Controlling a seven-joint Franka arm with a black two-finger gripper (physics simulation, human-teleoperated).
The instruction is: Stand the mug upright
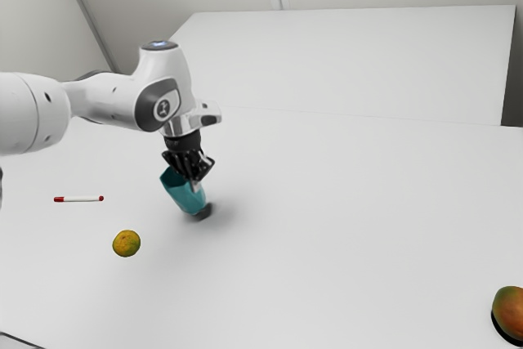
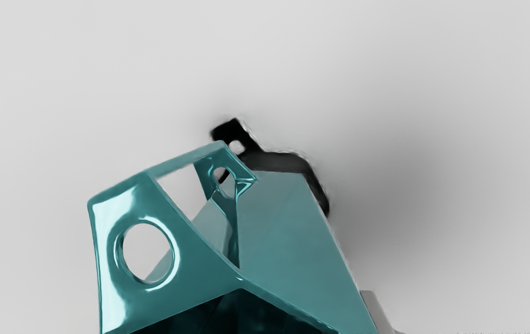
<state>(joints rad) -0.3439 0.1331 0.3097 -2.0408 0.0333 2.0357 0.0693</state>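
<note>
The teal mug [image 1: 185, 194] leans at a tilt under the gripper [image 1: 194, 182], its open end up toward the exterior view's left and its base low, close to the table. In the wrist view the mug [image 2: 293, 222] has its angular handle with a round hole facing the camera, and its dark opening lies at the bottom edge. One grey fingertip [image 2: 372, 308] is beside the outer wall; the other is hidden by the mug. The gripper is shut on the mug's wall, holding it slanted. Whether the base touches the table I cannot tell.
On the white table [image 1: 327, 226], an orange-green fruit [image 1: 127, 243] and a white marker with red ends [image 1: 79, 199] lie toward the exterior view's left. A mango [image 1: 510, 311] is at the near right corner. A dark shadow [image 2: 293, 161] falls beside the mug.
</note>
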